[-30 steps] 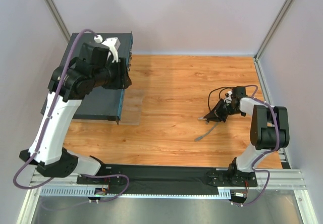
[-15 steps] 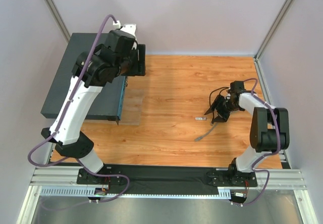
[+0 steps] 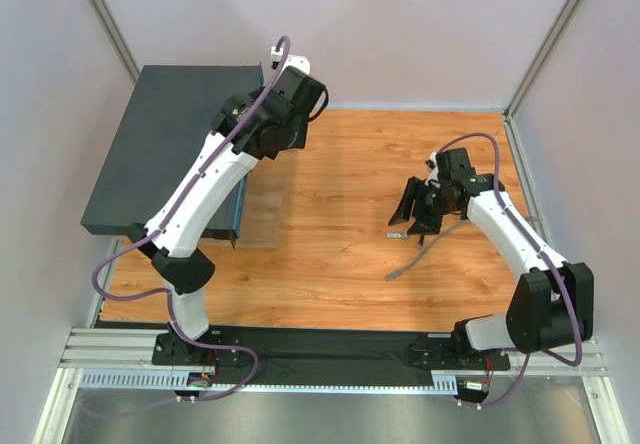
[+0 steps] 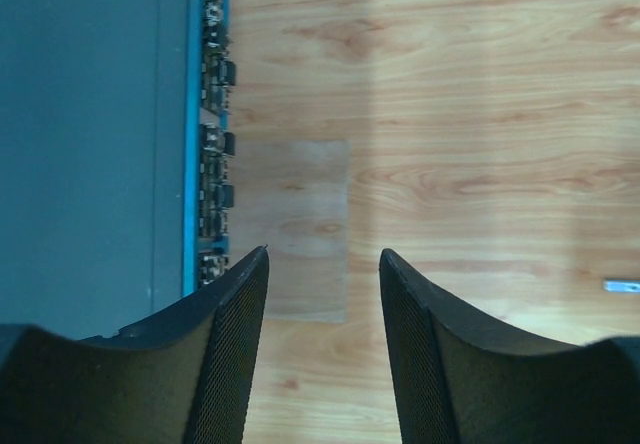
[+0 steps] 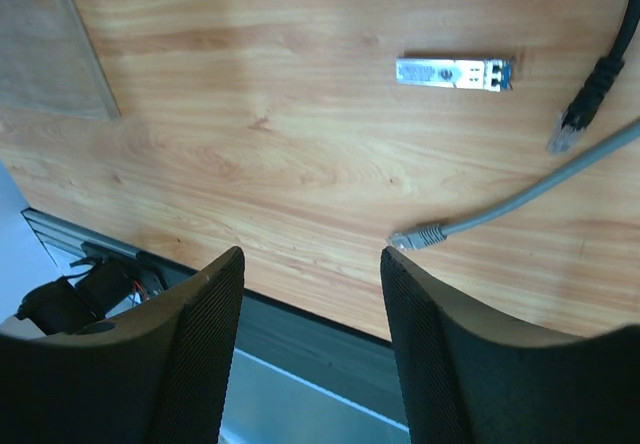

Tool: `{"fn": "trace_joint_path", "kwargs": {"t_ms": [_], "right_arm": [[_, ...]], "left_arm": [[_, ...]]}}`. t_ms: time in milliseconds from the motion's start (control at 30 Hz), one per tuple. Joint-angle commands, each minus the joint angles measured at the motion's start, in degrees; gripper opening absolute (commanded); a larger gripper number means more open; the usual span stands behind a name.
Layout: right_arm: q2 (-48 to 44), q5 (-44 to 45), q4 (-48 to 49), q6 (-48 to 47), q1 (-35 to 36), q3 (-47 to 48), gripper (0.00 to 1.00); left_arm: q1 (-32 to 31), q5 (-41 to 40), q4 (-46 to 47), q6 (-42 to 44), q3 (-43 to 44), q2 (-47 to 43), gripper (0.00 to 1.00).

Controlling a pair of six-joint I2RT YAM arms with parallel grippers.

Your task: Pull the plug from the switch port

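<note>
Light-brown wooden table top [image 3: 350, 144] fills the cell floor; at its far left sits the switch [image 3: 160, 134], a big flat dark grey-teal metal box w/ a thin blue-edged front face carrying a row of small sockets [image 4: 213, 114] that faces the open wood. The white left arm reaches up across the switch's right edge. The left gripper [image 4: 322, 259] hangs over a clear rect. plastic sheet [image 3: 262, 214] lying flat just beside the socket face, fingers spread, gripping nothing. The right gripper [image 5: 312, 254] is over bare wood well apart from the switch, fingers also spread, nothing btwn them. Nr it a thin grey cable [image 3: 410, 262] curves across the boards, its plug end loose, and a black cable [image 5: 598, 74] ends close by. Smallest: the plug [image 5: 455, 72], a short silver metal rect. piece w/ a blue end, lies flat on the wood beyond the right fingertips, out of the switch and touching neither cable
</note>
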Motion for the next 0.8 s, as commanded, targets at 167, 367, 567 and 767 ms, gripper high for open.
{"fn": "trace_joint_path", "kwargs": {"t_ms": [167, 367, 567, 767], "right_arm": [[-0.2, -2.0, -0.2, 1.3, 1.9, -1.4, 0.58], [-0.1, -2.5, 0.1, 2.0, 2.0, -1.7, 0.58], [-0.8, -2.5, 0.3, 2.3, 2.1, -1.6, 0.58], [-0.9, -2.6, 0.7, 2.6, 2.0, -2.1, 0.58]], "left_arm": [[-1.3, -10.3, -19.1, 3.7, -7.6, -5.4, 0.59], [-1.3, -9.6, -19.1, 3.1, -9.2, -5.9, 0.58], [-1.3, -9.6, -19.0, 2.5, -9.6, -5.3, 0.57], [-0.8, -9.4, -19.0, 2.9, -10.2, -4.7, 0.56]]}}
